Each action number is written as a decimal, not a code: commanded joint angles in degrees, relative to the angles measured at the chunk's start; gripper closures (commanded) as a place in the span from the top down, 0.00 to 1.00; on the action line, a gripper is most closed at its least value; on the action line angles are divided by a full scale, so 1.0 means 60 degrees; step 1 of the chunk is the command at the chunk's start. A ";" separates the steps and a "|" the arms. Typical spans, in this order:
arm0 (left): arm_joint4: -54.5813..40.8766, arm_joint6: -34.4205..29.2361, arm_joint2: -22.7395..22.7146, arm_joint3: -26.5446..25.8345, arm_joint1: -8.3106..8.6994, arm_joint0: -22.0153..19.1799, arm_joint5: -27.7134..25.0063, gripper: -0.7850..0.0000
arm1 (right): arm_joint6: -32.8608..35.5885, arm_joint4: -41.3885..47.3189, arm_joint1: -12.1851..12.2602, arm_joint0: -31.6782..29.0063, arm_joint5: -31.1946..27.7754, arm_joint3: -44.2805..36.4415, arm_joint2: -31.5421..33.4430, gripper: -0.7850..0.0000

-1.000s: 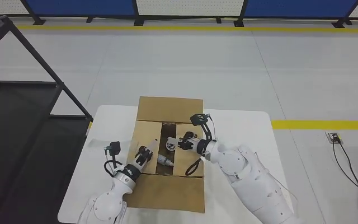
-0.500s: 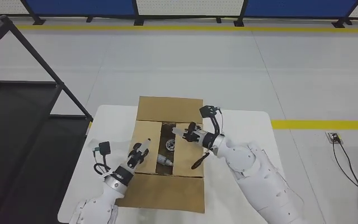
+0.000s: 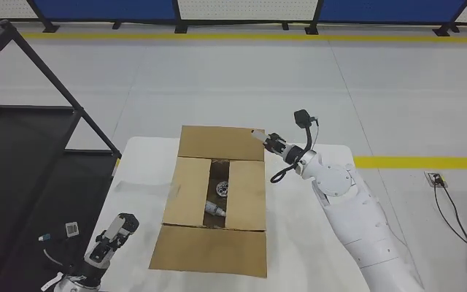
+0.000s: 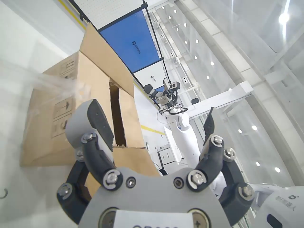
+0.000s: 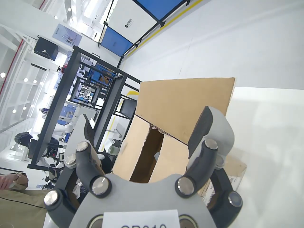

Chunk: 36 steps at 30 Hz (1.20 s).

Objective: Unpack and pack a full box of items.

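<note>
On the table (image 3: 142,168) the half-shut box (image 3: 191,191) leaves just a slit — left gripper (image 4: 152,112) and right gripper (image 5: 146,116), jaws apart and empty, might snag cardboard reaching in.

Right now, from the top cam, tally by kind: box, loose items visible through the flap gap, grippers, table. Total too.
cardboard box: 1
items in the gap: 2 (round item, bottle-like item)
grippers: 2 (left gripper, right gripper)
table: 1
Total: 6
</note>
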 commanded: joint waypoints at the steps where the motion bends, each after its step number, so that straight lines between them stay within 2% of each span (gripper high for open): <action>1: 0.0065 -0.0141 -0.0143 0.0051 0.0017 0.0113 -0.0020 1.00 | 0.0002 0.0002 0.0000 -0.0003 0.0004 -0.0005 -0.0001 1.00; 9: 0.0065 -0.0141 -0.0143 0.0051 0.0017 0.0113 -0.0020 1.00 | 0.0002 0.0002 0.0000 -0.0003 0.0004 -0.0005 -0.0001 1.00; 12: 0.0116 -0.0497 0.0116 -0.0027 0.0047 0.0048 0.0400 1.00 | -0.0479 -0.0108 -0.0081 0.0085 0.0533 0.0240 -0.0185 1.00; 20: 0.0673 -0.1534 -0.0016 0.0797 0.0219 -0.0127 0.0550 1.00 | -0.0786 0.0124 -0.0403 0.1486 0.0452 0.3061 -0.0686 1.00; 27: 0.0715 -0.3149 0.0065 0.1140 0.0392 0.0053 0.0201 1.00 | -0.0869 0.0600 -0.0930 0.2547 -0.0037 0.5506 -0.1289 1.00; 32: 0.0520 -0.4371 0.0213 0.1098 0.0518 0.0187 0.0169 1.00 | -0.0644 0.0898 -0.1343 0.2944 -0.0502 0.6478 -0.1650 1.00; 36: 0.0415 -0.4687 0.0382 0.1019 0.0579 0.0243 0.0108 1.00 | -0.0470 0.1178 -0.1565 0.3165 -0.1009 0.6940 -0.1730 1.00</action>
